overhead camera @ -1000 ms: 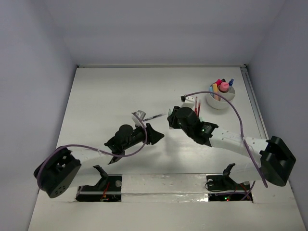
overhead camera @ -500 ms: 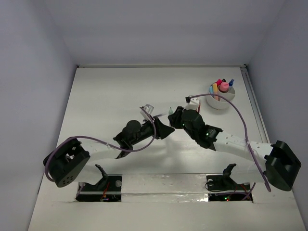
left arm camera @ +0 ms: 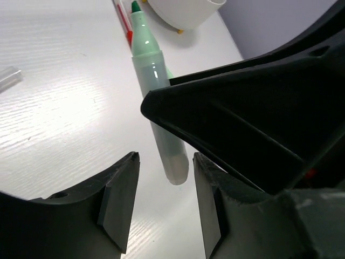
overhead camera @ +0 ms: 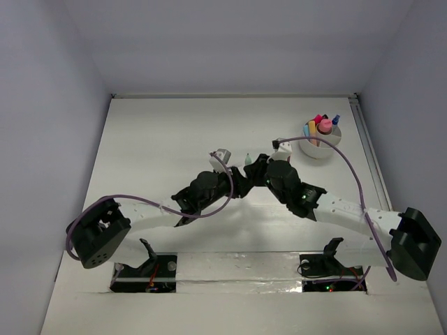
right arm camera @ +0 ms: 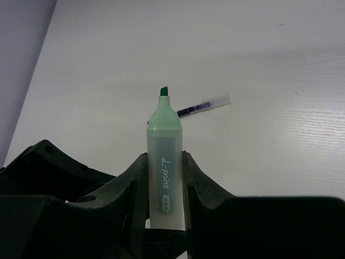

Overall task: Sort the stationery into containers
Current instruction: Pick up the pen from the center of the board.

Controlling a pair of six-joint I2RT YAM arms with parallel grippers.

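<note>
A pale-green highlighter (right arm camera: 164, 162) with its green tip uncapped stands between my right gripper's (right arm camera: 164, 178) jaws, which are shut on its barrel. In the top view its tip (overhead camera: 247, 160) pokes out where the two grippers meet mid-table. My left gripper (left arm camera: 165, 157) is open, and the highlighter's (left arm camera: 156, 91) blunt end lies just between its fingertips with a gap on each side. The white round cup (overhead camera: 320, 148) at the back right holds pink, yellow and blue markers (overhead camera: 323, 125). A thin red pen (left arm camera: 123, 19) lies on the table near the cup (left arm camera: 183, 11).
A thin pen with a clear end (right arm camera: 205, 105) lies on the table beyond the highlighter. The two arms' wrists (overhead camera: 279, 183) nearly touch at mid-table. Grey walls close in the table on the left, back and right.
The left arm has swung right and forward until its jaws reach the highlighter's end. The right gripper has risen slightly with the highlighter, covering most of the red pen in the top view.
</note>
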